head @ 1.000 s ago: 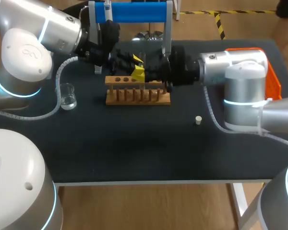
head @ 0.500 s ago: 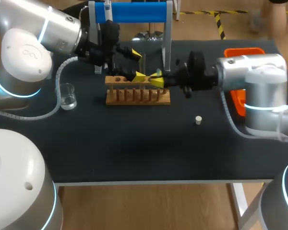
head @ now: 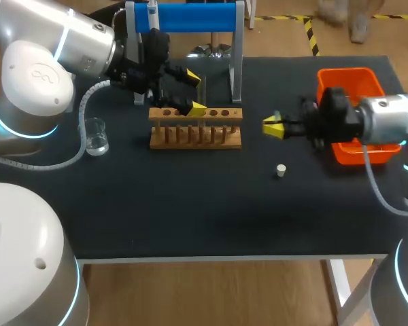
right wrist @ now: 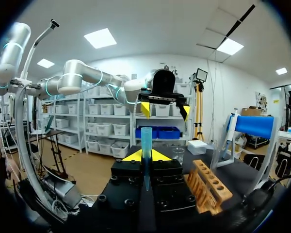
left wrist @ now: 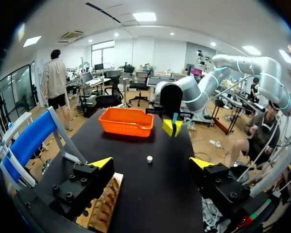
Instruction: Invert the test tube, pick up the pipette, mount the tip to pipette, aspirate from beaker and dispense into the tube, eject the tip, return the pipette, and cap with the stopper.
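Right end effector (right wrist: 145, 156) clamped on pipette tip (right wrist: 146, 138); left end effector (left wrist: 151, 163) wide open, empty (rack (left wrist: 105, 206) under one finger).

Head camera above-behind, looking down — wrist cameras face each other, sharing rack (head: 196, 129).

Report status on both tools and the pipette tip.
Left tool open, over the rack. Right tool shut on the pipette tip, clear of the rack. Stopper loose on the table, nothing blocking.
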Available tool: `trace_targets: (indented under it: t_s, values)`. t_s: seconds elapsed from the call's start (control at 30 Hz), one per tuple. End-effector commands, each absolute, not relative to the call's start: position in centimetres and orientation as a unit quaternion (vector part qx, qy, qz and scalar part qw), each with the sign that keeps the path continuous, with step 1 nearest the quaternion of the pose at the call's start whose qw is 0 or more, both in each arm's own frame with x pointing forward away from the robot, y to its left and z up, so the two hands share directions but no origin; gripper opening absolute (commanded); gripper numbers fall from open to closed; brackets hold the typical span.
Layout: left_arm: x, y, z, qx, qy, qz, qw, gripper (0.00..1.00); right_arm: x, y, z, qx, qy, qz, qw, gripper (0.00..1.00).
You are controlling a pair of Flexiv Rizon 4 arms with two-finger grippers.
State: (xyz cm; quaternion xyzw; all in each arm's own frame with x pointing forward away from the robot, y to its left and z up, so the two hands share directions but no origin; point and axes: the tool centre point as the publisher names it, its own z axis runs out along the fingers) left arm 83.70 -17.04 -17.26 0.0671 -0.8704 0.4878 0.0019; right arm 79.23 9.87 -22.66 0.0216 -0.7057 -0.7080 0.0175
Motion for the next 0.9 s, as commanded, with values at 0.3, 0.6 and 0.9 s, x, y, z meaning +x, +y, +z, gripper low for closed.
trace_targets:
  t_s: [0.3,0.6,0.9]
  values:
    - [83.7,-17.1,-17.2,0.067,-0.871,0.487,0.003,1.0,77.9,3.6,-24.3,0.007,-0.705,-0.709,0.008,0.0]
    - [83.7,-17.1,-17.2,0.067,-0.871,0.487,0.003,1.0,77.4,2.6,-25.0,0.004,-0.71,-0.704,0.005,0.0]
    - [83.7,-17.1,-17.2,0.067,-0.871,0.487,0.003,1.0,77.3,2.5,-25.0,0.002,-0.71,-0.704,0.003,0.0]
